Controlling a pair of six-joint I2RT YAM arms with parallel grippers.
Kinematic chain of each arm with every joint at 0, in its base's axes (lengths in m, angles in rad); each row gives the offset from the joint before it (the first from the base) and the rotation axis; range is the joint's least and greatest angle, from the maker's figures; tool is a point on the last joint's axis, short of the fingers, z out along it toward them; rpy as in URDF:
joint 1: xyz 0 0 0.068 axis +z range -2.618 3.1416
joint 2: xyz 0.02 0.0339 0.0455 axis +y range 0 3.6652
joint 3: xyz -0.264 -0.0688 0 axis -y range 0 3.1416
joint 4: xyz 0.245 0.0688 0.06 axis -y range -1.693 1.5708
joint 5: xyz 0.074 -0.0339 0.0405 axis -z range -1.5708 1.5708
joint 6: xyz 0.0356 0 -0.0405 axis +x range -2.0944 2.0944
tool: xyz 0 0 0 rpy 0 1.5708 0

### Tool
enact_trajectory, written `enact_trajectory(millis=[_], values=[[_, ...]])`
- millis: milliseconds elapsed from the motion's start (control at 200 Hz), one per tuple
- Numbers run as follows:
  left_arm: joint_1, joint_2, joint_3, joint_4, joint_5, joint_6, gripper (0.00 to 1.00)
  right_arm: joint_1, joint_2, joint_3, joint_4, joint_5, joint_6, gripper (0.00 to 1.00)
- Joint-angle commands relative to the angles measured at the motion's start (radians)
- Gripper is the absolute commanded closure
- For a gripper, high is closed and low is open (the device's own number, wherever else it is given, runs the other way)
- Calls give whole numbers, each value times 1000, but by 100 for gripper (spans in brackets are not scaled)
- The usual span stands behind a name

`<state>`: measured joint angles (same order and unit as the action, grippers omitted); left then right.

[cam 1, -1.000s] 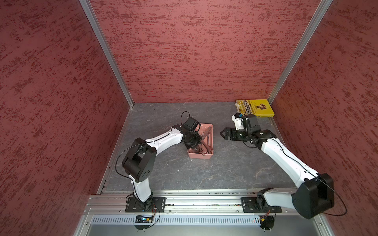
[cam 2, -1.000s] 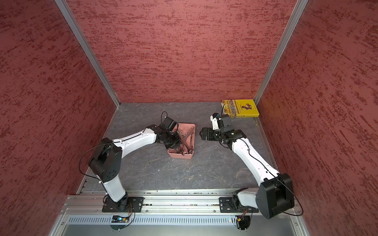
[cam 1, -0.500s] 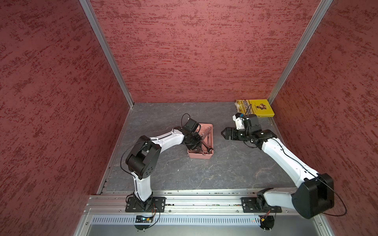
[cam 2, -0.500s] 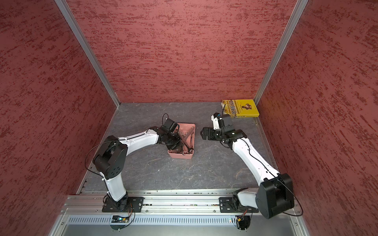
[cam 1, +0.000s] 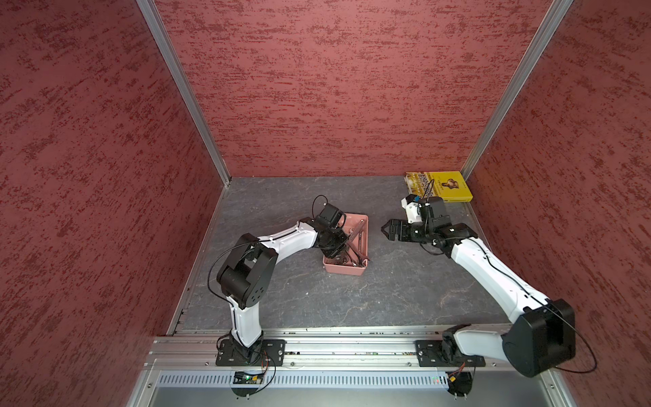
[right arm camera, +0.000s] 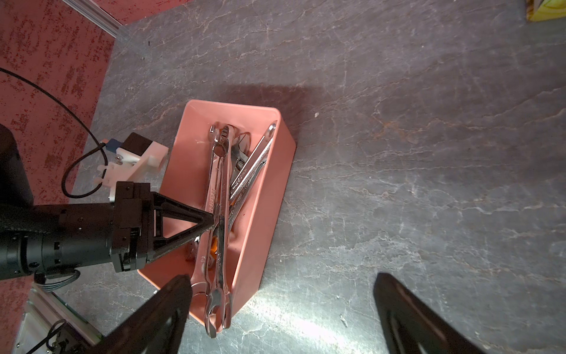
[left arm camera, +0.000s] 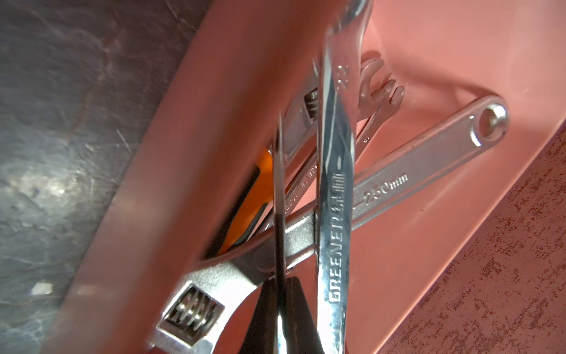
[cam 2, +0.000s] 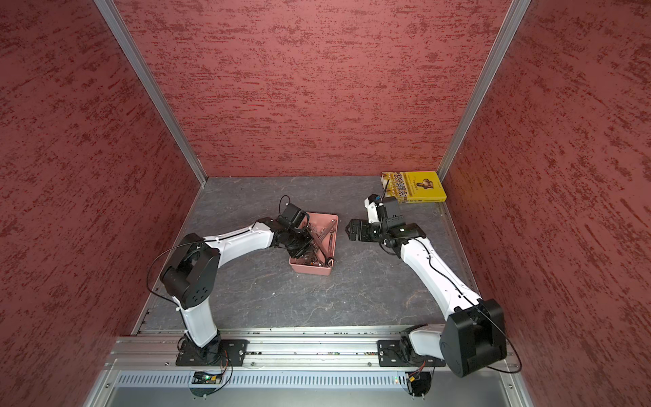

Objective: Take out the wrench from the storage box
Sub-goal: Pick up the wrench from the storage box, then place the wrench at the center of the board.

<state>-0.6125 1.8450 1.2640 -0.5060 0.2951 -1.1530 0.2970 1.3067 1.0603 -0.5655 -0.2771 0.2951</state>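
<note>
On the grey surface (cam 1: pixel 317 303), the storage box (cam 1: pixel 343 270) is found a little left of centre, with several tools heaped lengthwise inside it. The left pincer (right arm camera: pixel 212 223) is reached in over the box's long side and is seen clamped on the shaft of a wrench (left arm camera: pixel 278 184). That wrench is turned edge-on between the fingers (left arm camera: pixel 295 306) and is not yet lifted clear of the box. A stamped spanner (left arm camera: pixel 335 190) is pressed close beside it, and an adjustable wrench (left arm camera: pixel 422 161) and an orange-handled tool (left arm camera: pixel 264 180) are crossed underneath. The lift is judged best made straight up and slowly, so that the neighbours are slid off rather than hooked and carried along. The hold looks narrow, so twisting should be avoided and the shaft kept level until the rim is cleared. Should the box be dragged, it could be steadied by the right pincer (cam 1: pixel 386 232), which is held wide open and empty near the box's other side. Farthest back, a yellow book (cam 1: pixel 440 185) is seen in the corner, well apart.
</note>
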Motion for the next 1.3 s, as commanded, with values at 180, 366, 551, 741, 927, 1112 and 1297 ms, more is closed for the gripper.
enact_trajectory(millis=[180, 366, 551, 741, 927, 1112, 1297], values=[[-10, -143, 109, -176, -56, 91, 100, -10, -36, 41, 38, -112, -15, 2], [14, -213, 160, -260, -100, 199, 100, 15, -34, 37, 78, -177, 35, 2], [89, -259, 140, -258, -31, 311, 100, 46, -16, 34, 98, -175, 50, 1], [165, -306, 61, -236, -7, 461, 100, 65, -8, 32, 113, -169, 62, 2], [260, -322, -92, -120, 35, 691, 100, 77, 6, 37, 118, -168, 61, 2], [309, -238, -133, -80, 67, 863, 100, 79, 6, 49, 93, -153, 48, 2], [323, -147, -177, -11, 85, 902, 100, 78, -3, 43, 80, -134, 50, 2]])
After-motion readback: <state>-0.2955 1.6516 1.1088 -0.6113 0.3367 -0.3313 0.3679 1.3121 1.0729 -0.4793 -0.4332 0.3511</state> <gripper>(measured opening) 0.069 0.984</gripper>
